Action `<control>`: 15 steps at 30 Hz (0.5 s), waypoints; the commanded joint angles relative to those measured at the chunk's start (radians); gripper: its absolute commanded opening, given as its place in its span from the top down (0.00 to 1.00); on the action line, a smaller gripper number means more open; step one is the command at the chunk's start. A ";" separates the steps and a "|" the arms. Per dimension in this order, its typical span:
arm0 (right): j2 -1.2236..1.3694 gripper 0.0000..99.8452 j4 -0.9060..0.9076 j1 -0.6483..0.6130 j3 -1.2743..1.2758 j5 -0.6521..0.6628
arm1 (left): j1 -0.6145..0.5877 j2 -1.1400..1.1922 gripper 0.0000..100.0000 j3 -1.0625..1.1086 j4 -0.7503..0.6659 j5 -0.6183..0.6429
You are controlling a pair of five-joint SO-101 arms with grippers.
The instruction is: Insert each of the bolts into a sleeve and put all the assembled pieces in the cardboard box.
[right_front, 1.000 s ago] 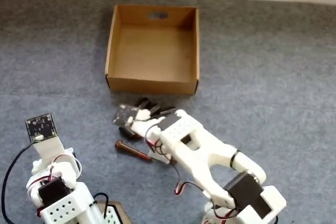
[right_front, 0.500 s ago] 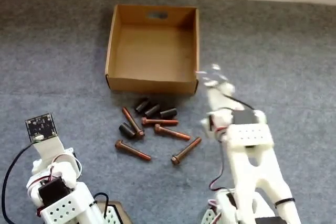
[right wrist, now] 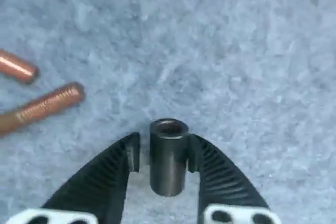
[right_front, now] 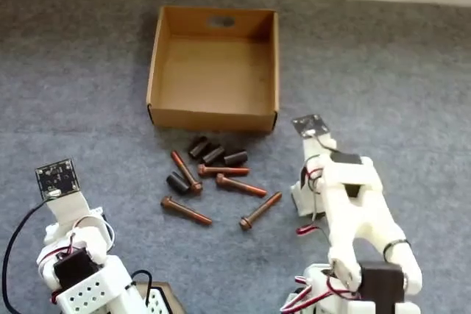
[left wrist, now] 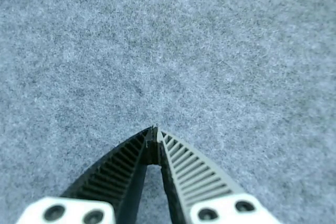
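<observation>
Overhead, the box (right_front: 213, 119) is seen at upper centre of the frame, open-topped. Just below its near wall, sleeves and bolts are scattered on the carpet (right_front: 412, 71). Three black sleeves (right_front: 214, 155) are lined up closest to the box, and a fourth sleeve (right_front: 177, 182) is found lower left of them, just beside the head of a bolt (right_front: 185, 170). Two more bolts (right_front: 241, 186) are laid nearly level at the middle of the heap, and two others are set at its lower edge, one bolt (right_front: 186, 210) to the left and another bolt (right_front: 260, 210) to the right. The right arm (right_front: 353, 196) is seen at lower right of the frame, beside the heap; the left arm (right_front: 73, 255) is seen at lower left, well apart from the parts. From the right wrist, the right claw (right wrist: 163, 141) is shown open around a black sleeve (right wrist: 168, 163), which is seen between the ribbed jaws with its open end pointing away from the wrist, the ends of two bolts (right wrist: 44, 104) lying near it. From the left wrist, the left claw (left wrist: 155, 132) is shown clenched, its tips touching over the carpet
</observation>
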 commanded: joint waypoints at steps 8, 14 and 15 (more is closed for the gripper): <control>0.033 0.86 0.084 0.021 -0.056 0.092 | -0.013 -0.004 0.99 0.008 0.005 0.005; 0.036 0.86 -0.008 0.033 -0.042 0.192 | -0.013 -0.004 0.99 0.008 0.005 0.005; 0.036 0.86 -0.024 0.033 -0.030 0.203 | -0.013 -0.004 0.99 0.008 0.005 0.005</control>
